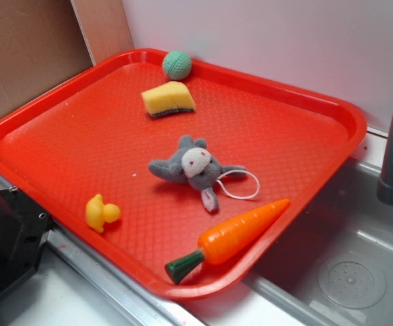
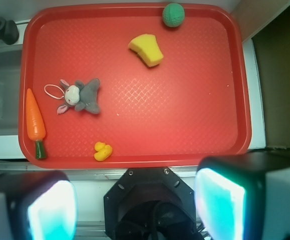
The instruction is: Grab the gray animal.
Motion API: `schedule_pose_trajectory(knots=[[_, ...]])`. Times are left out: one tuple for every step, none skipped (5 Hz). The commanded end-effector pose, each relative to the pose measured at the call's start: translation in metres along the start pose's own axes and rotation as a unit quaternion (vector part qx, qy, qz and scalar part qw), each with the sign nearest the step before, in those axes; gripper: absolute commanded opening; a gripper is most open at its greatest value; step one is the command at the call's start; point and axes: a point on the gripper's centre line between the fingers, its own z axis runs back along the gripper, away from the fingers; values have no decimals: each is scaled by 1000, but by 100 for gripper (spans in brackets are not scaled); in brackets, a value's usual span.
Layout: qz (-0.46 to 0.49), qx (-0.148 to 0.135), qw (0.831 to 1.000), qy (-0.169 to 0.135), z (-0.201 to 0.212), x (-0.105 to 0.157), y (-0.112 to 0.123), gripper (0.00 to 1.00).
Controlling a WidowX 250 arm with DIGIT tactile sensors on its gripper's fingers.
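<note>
Fingers (image 2: 134, 207) wide apart, holding nothing, high above the near tray (image 2: 134, 161) rim. Gray animal (image 2: 81, 95) ahead and left of the fingers, beside the carrot (image 2: 34, 120). Best centred over the plump body, clear of string.

Fuzzy plush gray animal (image 1: 189, 165); glossy textured plastic tray (image 1: 81, 142); smooth shiny plastic carrot (image 1: 237, 234).

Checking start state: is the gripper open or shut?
Open. In the wrist view the gripper has its two fingers spread wide, nothing between them, far from the gray animal.
</note>
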Motion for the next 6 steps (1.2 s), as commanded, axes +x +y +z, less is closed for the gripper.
schedule_pose_trajectory(knots=[[0,0,1000,0,0,0,0,100],[-4,1,1000,-7,6,-5,3,100],[-35,-1,999,-16,7,-4,4,100],[-121,-14,992,-23,-1,4,2,100],[-180,-18,983,-42,-5,5,0,100],[-257,-15,964,-63,-38,33,-22,100]])
